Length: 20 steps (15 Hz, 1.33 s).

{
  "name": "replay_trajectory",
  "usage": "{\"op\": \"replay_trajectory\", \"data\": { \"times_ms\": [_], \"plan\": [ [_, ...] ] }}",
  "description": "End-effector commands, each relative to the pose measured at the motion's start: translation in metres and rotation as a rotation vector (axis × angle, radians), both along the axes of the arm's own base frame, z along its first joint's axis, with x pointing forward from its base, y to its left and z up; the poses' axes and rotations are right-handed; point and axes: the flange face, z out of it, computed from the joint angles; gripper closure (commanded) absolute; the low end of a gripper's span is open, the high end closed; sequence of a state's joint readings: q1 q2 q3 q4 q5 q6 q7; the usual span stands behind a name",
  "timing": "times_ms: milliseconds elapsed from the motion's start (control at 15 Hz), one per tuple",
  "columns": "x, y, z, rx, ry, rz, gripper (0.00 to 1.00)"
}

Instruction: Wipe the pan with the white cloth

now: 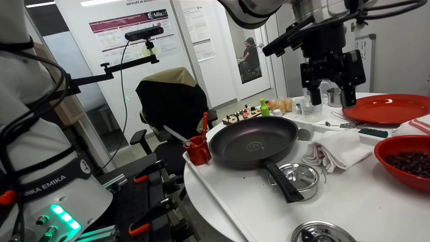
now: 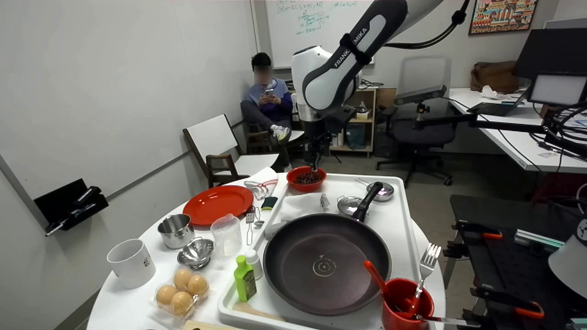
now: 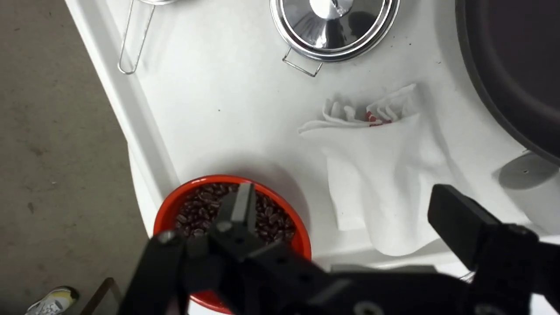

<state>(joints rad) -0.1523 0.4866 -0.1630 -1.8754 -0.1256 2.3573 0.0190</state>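
Note:
The dark pan (image 1: 248, 139) lies on the white tray with its black handle pointing out over a small lidded pot. It also shows in an exterior view (image 2: 325, 256) and at the right of the wrist view (image 3: 520, 65). The folded white cloth (image 1: 341, 151) with a bit of red lies beside the pan. In the wrist view the cloth (image 3: 385, 175) lies below and between my fingers. My gripper (image 1: 332, 98) is open and empty, well above the tray. In the wrist view one finger of the gripper (image 3: 343, 197) overlaps the red bowl and the other is by the cloth's edge.
A red bowl of dark beans (image 3: 280, 214) stands close beside the cloth. A lidded steel pot (image 3: 334, 26) is near the pan handle. A red mug with cutlery (image 2: 408, 305) and a green bottle (image 2: 244, 277) stand by the pan. A red plate (image 2: 218, 204) lies beyond the tray (image 2: 403, 220).

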Motion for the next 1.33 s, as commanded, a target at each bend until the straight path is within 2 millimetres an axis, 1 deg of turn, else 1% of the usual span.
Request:
{"op": "replay_trajectory", "data": {
  "times_ms": [0, 200, 533, 800, 867, 1267],
  "plan": [
    [0.004, 0.002, -0.019, 0.034, 0.041, 0.082, 0.00],
    [0.015, 0.002, -0.043, 0.017, 0.037, 0.179, 0.00],
    [0.037, 0.007, -0.071, 0.014, 0.006, 0.304, 0.00],
    [0.056, 0.018, -0.090, -0.001, -0.008, 0.338, 0.00],
    [0.059, 0.020, -0.098, -0.002, -0.001, 0.338, 0.00],
    [0.066, 0.021, -0.137, 0.001, 0.052, 0.330, 0.00]
  ]
}}
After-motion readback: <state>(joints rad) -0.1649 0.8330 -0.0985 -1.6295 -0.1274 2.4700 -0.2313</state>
